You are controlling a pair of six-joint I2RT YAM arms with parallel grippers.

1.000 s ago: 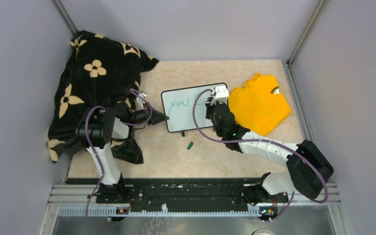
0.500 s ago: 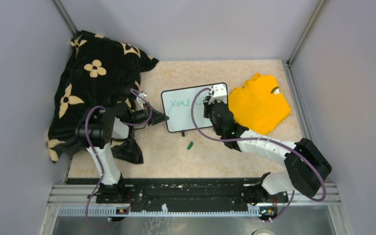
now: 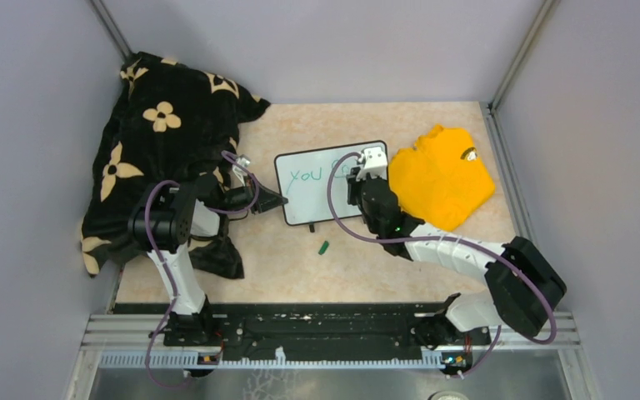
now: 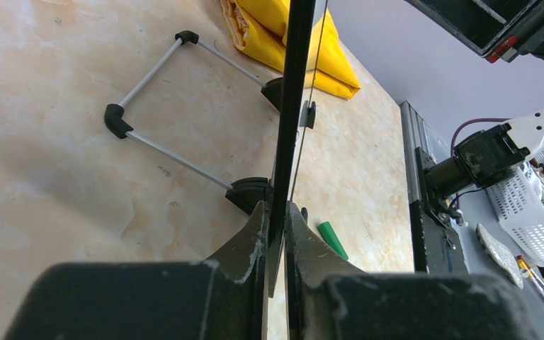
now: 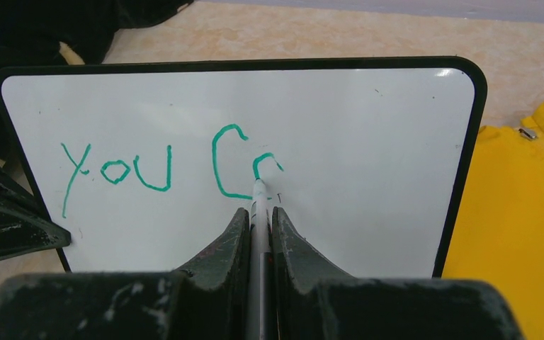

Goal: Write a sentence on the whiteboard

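Observation:
The whiteboard point(image 3: 312, 193) stands tilted mid-table, black-framed, with green writing "YOU C" and the start of another letter point(image 5: 265, 163). My left gripper point(image 3: 277, 201) is shut on the board's left edge, and the thin black frame point(image 4: 296, 85) runs between its fingers point(image 4: 276, 212). My right gripper point(image 5: 258, 212) is shut on a marker point(image 5: 258, 202). The marker's tip touches the white surface point(image 5: 368, 156) just right of the "C". From above, the right gripper point(image 3: 358, 175) hangs over the board's right half and hides the marker.
A yellow shirt point(image 3: 442, 175) lies right of the board. A black flower-patterned blanket point(image 3: 158, 125) covers the back left. The green marker cap point(image 3: 323, 247) lies on the table in front of the board. The board's wire stand point(image 4: 156, 106) rests behind it.
My right gripper has shifted slightly across the board and more green line shows after "YOU". The left arm and the board have stayed put.

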